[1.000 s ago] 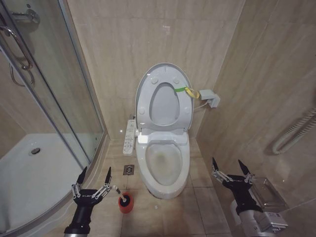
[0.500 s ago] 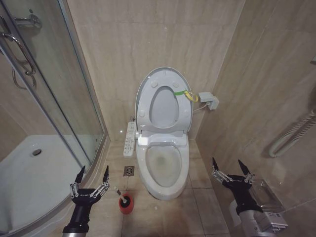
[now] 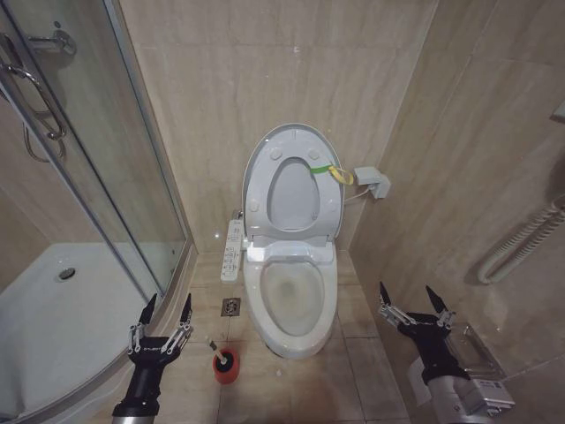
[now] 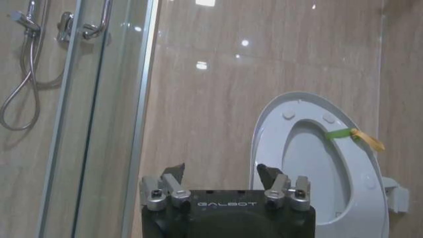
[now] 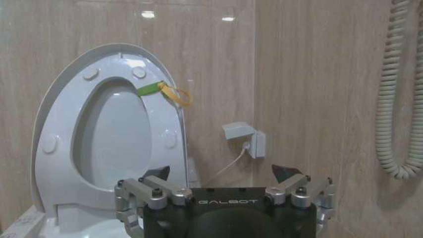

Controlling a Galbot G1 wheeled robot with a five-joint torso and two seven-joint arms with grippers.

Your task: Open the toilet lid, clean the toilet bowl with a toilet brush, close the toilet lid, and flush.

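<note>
Head view: toilet brush (image 3: 222,358) just beside left gripper's (image 3: 161,309) spread fingers.

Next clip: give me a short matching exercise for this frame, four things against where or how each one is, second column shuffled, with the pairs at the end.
Things
1. toilet lid
2. toilet brush
3. left pincer
4. right pincer

States
A. open, low beside the right wall
B. raised upright against the back wall
C. standing in its red holder on the floor
D. open, between the shower tray and the brush

Pairs: 1-B, 2-C, 3-D, 4-A
</note>
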